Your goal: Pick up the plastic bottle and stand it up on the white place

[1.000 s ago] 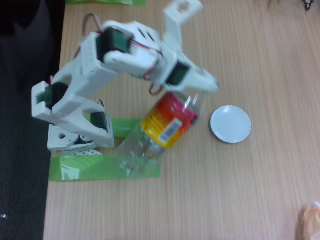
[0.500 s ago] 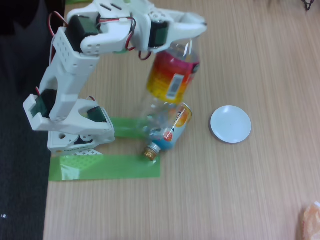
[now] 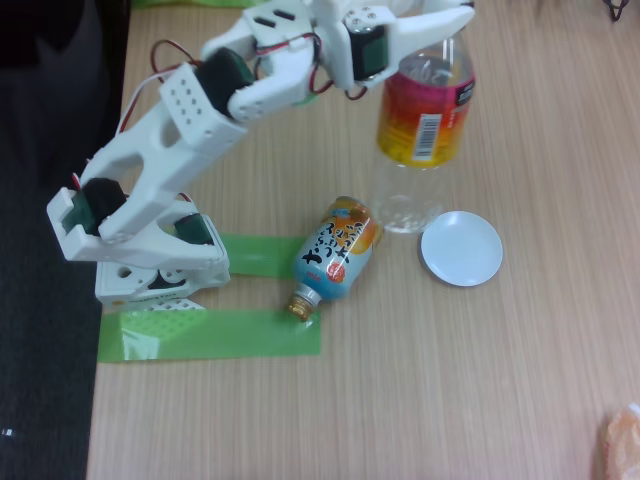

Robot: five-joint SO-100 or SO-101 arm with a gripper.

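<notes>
The clear plastic bottle (image 3: 424, 122), with its red, orange and yellow label band, hangs nearly upright in the fixed view. My gripper (image 3: 438, 38) is shut on its top end, and the white fingers (image 3: 440, 16) hide the cap. The bottle's clear base (image 3: 404, 207) appears just up and left of the white place (image 3: 461, 249), a small round plate lying flat on the wooden table. I cannot tell whether the base touches the table. The rim of the plate sits right beside the base in this view.
A blue-and-orange bottle-shaped can (image 3: 337, 255) lies on its side left of the plate, mouth pointing toward the green tape strips (image 3: 210, 335). The arm's base (image 3: 150, 270) stands at the table's left edge. An orange thing (image 3: 622, 440) peeks in at the bottom right corner.
The arm has swung right and stretched out, carrying the bottle from over the can to beside the plate. The bottle has tipped from slanted to nearly upright. The can is now uncovered.
</notes>
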